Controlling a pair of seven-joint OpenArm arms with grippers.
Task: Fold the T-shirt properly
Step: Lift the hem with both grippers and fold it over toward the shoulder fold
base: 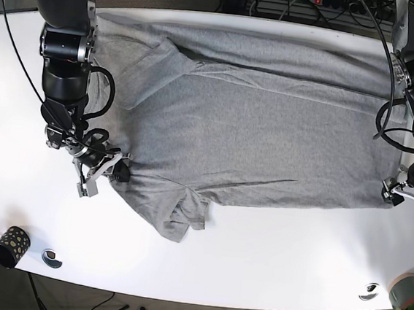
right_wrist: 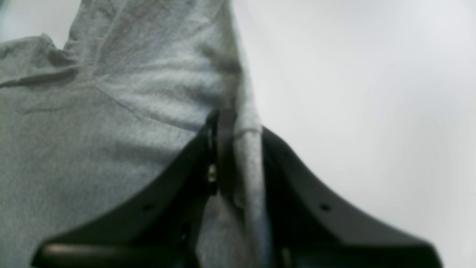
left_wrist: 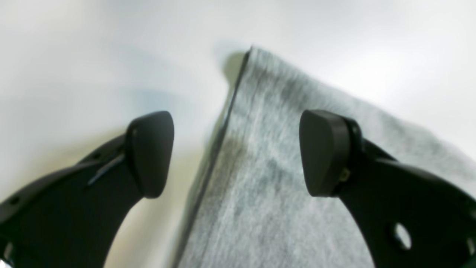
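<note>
A grey T-shirt [base: 253, 130] lies spread flat across the white table [base: 270, 256], one sleeve [base: 183, 215] crumpled at its near edge. My right gripper [base: 121, 172] is at the shirt's left edge. In the right wrist view it [right_wrist: 234, 149] is shut on a fold of the grey fabric [right_wrist: 111, 111]. My left gripper [base: 392, 195] is at the shirt's right near corner. In the left wrist view it [left_wrist: 237, 153] is open, straddling the shirt's edge [left_wrist: 260, 167], one finger [left_wrist: 150, 154] over bare table and the other over cloth.
A dark patterned cup [base: 9, 244] and a small round object [base: 52, 257] sit at the table's near left corner. Another round object [base: 368, 291] and a grey pot with a plant [base: 408, 291] are at the near right. Cables [base: 280, 1] run behind the table.
</note>
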